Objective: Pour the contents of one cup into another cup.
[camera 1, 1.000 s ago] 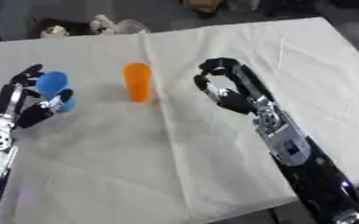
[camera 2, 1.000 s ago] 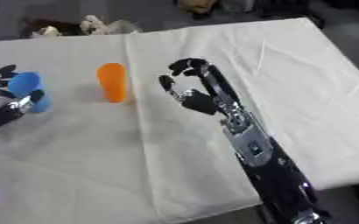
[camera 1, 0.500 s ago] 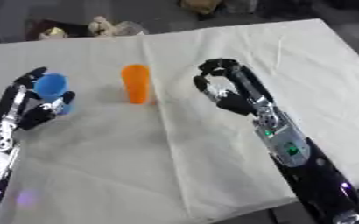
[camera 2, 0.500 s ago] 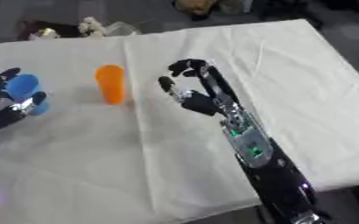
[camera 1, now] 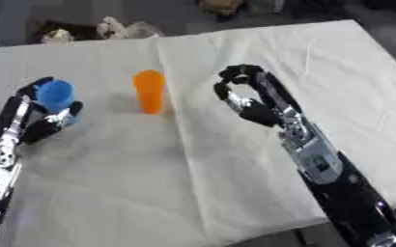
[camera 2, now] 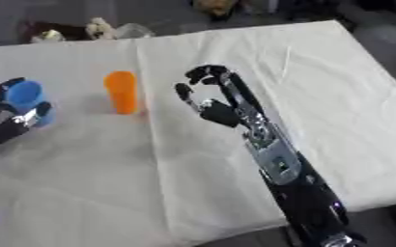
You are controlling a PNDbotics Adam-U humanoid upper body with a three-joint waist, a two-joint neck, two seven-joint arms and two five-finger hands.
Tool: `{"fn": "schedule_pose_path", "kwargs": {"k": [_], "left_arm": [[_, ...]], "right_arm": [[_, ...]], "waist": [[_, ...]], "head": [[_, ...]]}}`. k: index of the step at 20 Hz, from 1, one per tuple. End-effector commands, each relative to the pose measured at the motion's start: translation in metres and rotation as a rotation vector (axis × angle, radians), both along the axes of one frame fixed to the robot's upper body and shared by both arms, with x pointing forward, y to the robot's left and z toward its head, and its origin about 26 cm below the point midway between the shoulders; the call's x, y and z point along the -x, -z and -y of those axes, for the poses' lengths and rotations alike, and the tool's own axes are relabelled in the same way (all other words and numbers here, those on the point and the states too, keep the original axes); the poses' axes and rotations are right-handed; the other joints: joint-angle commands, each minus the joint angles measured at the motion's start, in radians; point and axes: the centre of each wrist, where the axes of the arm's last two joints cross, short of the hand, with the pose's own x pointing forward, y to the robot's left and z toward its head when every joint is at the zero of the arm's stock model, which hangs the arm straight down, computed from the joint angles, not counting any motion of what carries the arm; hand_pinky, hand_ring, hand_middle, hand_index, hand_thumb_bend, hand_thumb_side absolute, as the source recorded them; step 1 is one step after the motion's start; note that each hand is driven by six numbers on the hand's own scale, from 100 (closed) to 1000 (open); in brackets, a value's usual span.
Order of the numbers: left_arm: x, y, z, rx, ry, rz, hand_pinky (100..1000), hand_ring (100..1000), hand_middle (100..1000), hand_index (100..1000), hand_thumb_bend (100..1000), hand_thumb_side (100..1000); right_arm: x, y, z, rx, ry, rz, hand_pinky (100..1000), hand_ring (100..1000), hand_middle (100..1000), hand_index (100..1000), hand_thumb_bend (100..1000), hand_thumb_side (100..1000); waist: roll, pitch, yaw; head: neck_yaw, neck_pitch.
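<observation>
Your left hand (camera 1: 42,120) is at the left side of the worktop (camera 1: 235,183), fingers and thumb curled round the blue cup (camera 1: 58,99). The cup stands upright in that grip, its rim showing above the fingers. You cannot tell from either view whether its base touches the cloth.

The orange cup (camera 1: 150,91) stands upright by itself, right of the blue cup and a little farther out, apart from both hands. Nothing touches it.

Your right hand (camera 1: 250,99) is right of the orange cup, near it with a clear gap between. Its fingers are bent inward in a loose curl, thumb toward the orange cup, and it holds nothing. The right forearm runs back to the near right corner.

The worktop is covered by a white cloth with creases, one long fold running near to far just right of the orange cup.

A few pale, crumpled items (camera 1: 117,30) lie at the far left edge, too unclear to identify.
</observation>
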Motion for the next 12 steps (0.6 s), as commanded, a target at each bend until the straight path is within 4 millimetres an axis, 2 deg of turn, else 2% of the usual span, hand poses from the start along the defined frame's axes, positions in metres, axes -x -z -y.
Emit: {"fn": "schedule_pose_path", "kwargs": {"k": [1, 4, 8, 12], "left_arm": [[-0.0034, -0.0099, -0.0036, -0.009, 0.000, 0.022, 544, 656, 663, 913, 600, 726], [-0.0034, -0.0090, -0.0030, -0.008, 0.006, 0.017, 527, 638, 643, 915, 594, 733], [-0.0026, -0.0054, -0.0025, -0.008, 0.015, 0.000, 555, 674, 685, 924, 604, 750], [-0.0021, -0.0019, -0.0006, -0.010, 0.026, -0.017, 547, 667, 679, 922, 601, 757]], "right_arm": [[-0.0014, -0.0121, -0.0007, -0.003, -0.010, 0.035, 816, 903, 601, 738, 371, 691], [-0.0016, -0.0125, -0.0007, -0.004, -0.010, 0.036, 816, 903, 601, 738, 369, 694], [-0.0017, -0.0126, -0.0005, -0.004, -0.009, 0.036, 816, 903, 601, 738, 366, 695], [-0.0017, -0.0129, -0.0010, -0.005, -0.011, 0.037, 816, 903, 601, 738, 364, 697]], "waist": [[0.000, -0.011, -0.004], [-0.001, -0.009, -0.005], [-0.002, -0.007, -0.004], [-0.002, -0.006, -0.002]], "head": [[0.001, 0.002], [0.001, 0.002], [-0.001, 0.003], [-0.002, 0.003]]}}
